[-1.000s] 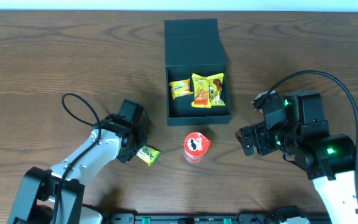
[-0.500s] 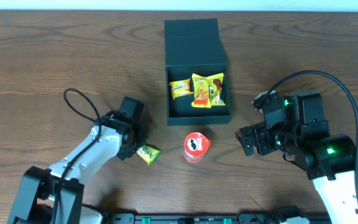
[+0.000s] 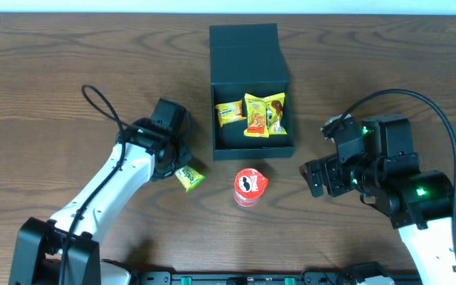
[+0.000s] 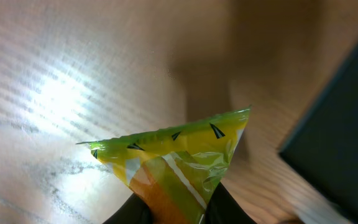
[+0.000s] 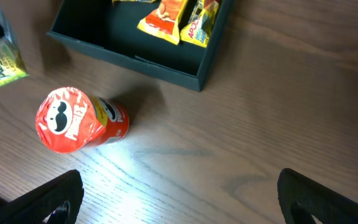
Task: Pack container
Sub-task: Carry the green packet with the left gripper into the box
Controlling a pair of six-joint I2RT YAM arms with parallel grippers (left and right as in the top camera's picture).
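The container (image 3: 253,149) is a dark teal-black box at the table's middle, lid flap (image 3: 245,51) folded back, with three yellow and orange snack packets (image 3: 252,113) inside. My left gripper (image 3: 177,169) is shut on a green-yellow snack packet (image 3: 189,178) just left of the box's front corner. In the left wrist view the packet (image 4: 179,152) fans out above the pinching gripper (image 4: 176,210), and the box wall (image 4: 347,124) is at the right. My right gripper (image 3: 316,176) stands open to the right of the box, holding nothing; its fingers (image 5: 48,199) are wide apart over bare wood.
A small red Pringles can (image 3: 250,188) stands in front of the box, between the two grippers. In the right wrist view the can (image 5: 76,119) is at the left, near the box's front wall (image 5: 135,59). A black cable loops off each arm.
My left gripper has closed on the green-yellow packet and carried it away from the front edge, toward the box. The right arm, can and box have not moved.
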